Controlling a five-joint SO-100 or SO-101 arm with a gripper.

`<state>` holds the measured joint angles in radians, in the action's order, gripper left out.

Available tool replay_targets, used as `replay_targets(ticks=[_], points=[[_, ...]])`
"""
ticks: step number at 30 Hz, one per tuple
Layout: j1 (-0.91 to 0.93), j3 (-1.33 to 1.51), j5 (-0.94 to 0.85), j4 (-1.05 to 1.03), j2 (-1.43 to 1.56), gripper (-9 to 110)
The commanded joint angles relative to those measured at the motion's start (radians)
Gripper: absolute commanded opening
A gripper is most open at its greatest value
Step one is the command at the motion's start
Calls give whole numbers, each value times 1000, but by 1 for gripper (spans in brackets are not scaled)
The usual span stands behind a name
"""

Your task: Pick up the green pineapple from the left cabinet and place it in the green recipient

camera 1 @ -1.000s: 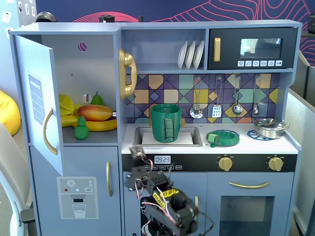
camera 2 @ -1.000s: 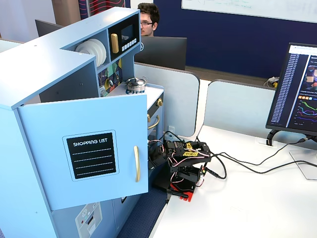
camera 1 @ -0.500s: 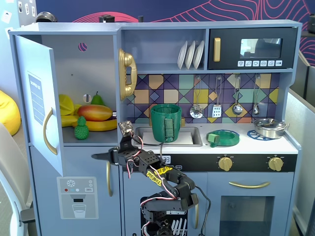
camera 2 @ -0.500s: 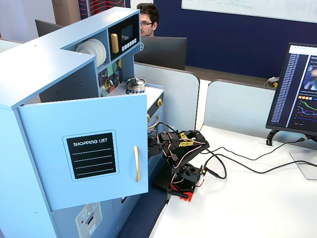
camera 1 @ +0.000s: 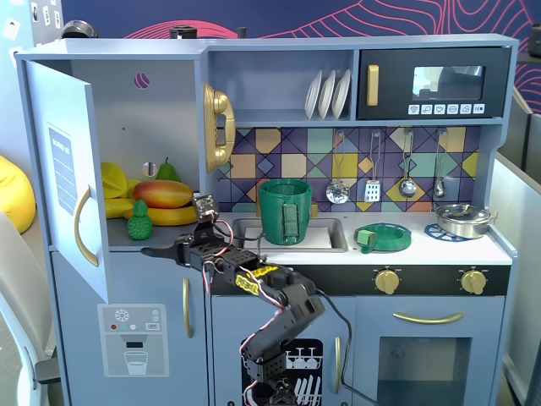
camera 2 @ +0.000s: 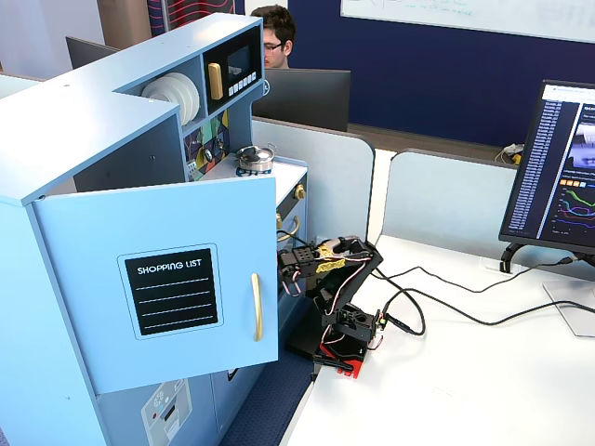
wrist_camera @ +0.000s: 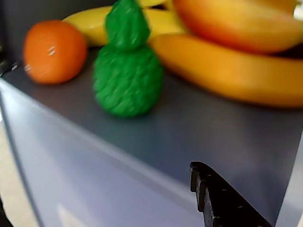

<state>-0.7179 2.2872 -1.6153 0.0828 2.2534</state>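
So the end effector point(camera 1: 152, 251) is sitting right at the front lip of the left cabinet point(camera 1: 161, 152) shelf, empty, nothing between the fingers. Can't honestly tell how far it's spread: the front fixed view shows just one dark finger poking left, and the wrist view only catches one toothed finger point(wrist_camera: 222, 203) at the bottom.

The green pineapple point(wrist_camera: 127, 71) stands upright on the shelf, near but not touching, up and left of that finger in the wrist view. An orange point(wrist_camera: 54, 51) sits just beside it, with bananas point(wrist_camera: 227, 71) and the mango point(camera 1: 162, 193) right behind.

What I'd worry about: the finger looks about level with the shelf edge, so pushing straight in could clip the lip. The pineapple is small and top-heavy looking, so an off-centre nudge would likely tip it or shove it back into the bananas. The open door point(camera 1: 68, 169) crowds that side too. The green recipient point(camera 1: 285, 211) is off by the sink, well apart.
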Motion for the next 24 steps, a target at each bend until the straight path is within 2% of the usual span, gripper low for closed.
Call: replay_targets(ticks=[1,24], points=[[17,-152,-21,100,-114,54],[-11,-615,-52,135,-563,53]])
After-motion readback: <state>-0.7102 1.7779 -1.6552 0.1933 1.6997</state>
